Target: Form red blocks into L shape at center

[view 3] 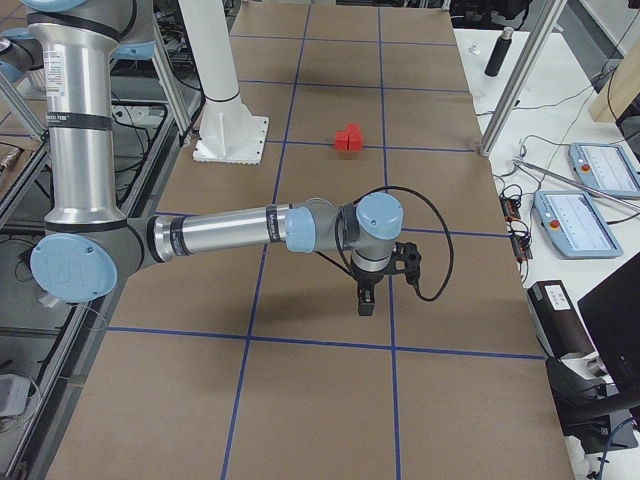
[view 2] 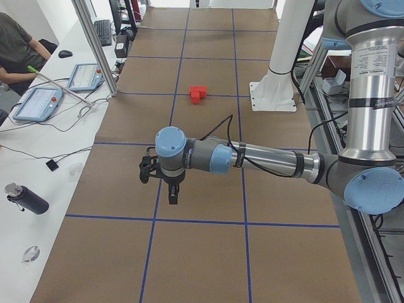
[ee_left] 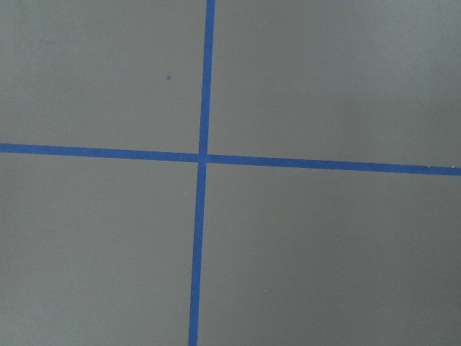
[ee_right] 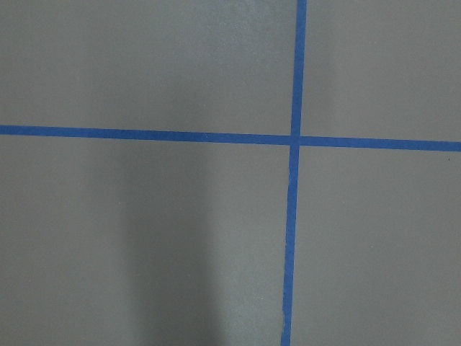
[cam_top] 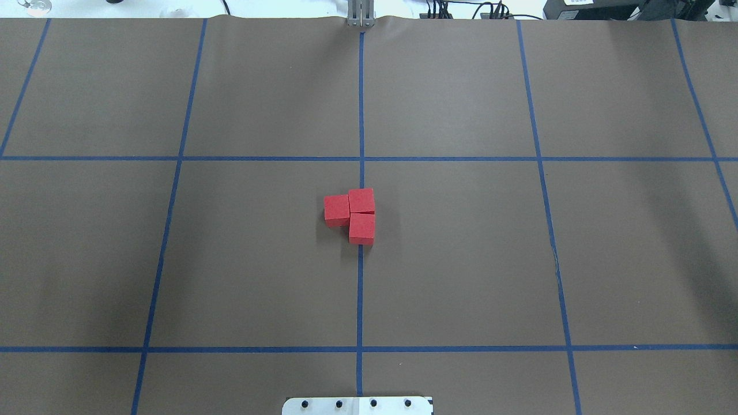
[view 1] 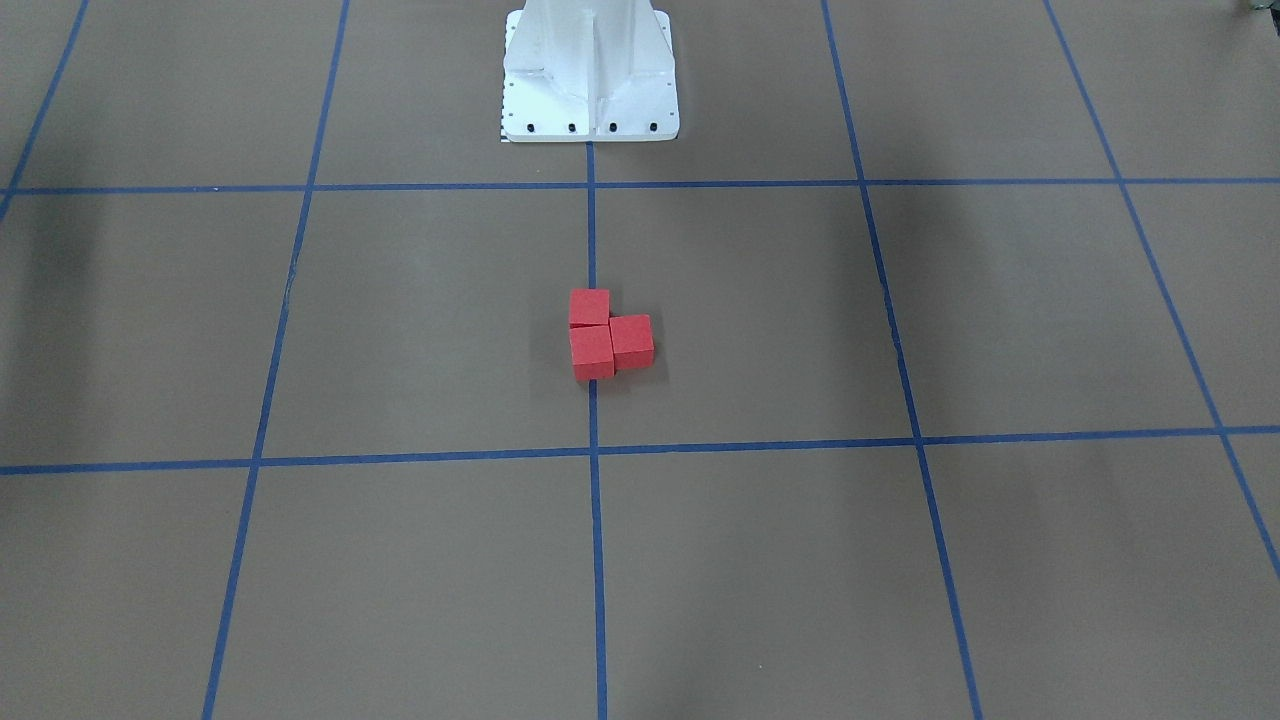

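Three red blocks sit touching in an L shape at the table's centre, on the middle blue line: one (cam_top: 337,210), one (cam_top: 361,201), one (cam_top: 361,229). They also show in the front-facing view (view 1: 592,353), the left view (view 2: 198,94) and the right view (view 3: 349,138). My left gripper (view 2: 173,196) hangs over the paper far from the blocks, seen only in the left view. My right gripper (view 3: 366,300) hangs likewise, seen only in the right view. I cannot tell whether either is open or shut. Both wrist views show only brown paper and blue tape.
A white post on a foot plate stands behind the blocks. Blue tape lines (cam_top: 360,288) grid the brown paper. A side table holds tablets (view 2: 38,104) and a black bottle (view 2: 25,199). A metal post (view 2: 95,47) stands at the table edge.
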Tool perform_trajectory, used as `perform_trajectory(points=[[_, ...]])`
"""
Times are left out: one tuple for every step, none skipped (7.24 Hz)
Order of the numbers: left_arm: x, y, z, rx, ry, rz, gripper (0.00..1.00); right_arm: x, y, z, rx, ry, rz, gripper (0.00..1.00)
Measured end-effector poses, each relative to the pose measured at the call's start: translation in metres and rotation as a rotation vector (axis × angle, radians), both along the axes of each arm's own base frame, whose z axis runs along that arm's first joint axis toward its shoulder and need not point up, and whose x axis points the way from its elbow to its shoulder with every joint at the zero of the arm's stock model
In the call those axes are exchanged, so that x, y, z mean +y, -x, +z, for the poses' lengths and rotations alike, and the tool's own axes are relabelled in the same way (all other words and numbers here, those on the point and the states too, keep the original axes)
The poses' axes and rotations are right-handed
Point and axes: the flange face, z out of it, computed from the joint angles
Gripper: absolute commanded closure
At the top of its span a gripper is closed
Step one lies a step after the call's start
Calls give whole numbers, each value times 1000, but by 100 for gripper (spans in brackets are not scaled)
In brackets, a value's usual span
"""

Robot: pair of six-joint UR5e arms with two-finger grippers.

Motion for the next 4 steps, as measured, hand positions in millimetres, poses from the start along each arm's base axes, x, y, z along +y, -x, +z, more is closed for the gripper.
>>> perform_trajectory(points=[[4, 0, 0, 1, 0, 1, 0, 0, 4, 0, -1, 0, -8, 0], [6, 0, 0, 1, 1, 1, 0, 0, 8, 0, -2, 0, -16, 0], [7, 0, 1, 1, 1, 2, 0, 0, 10, 0, -1, -2, -22, 0], [7, 0, 1, 1, 1, 2, 0, 2, 10, 1, 0, -4, -26, 0]])
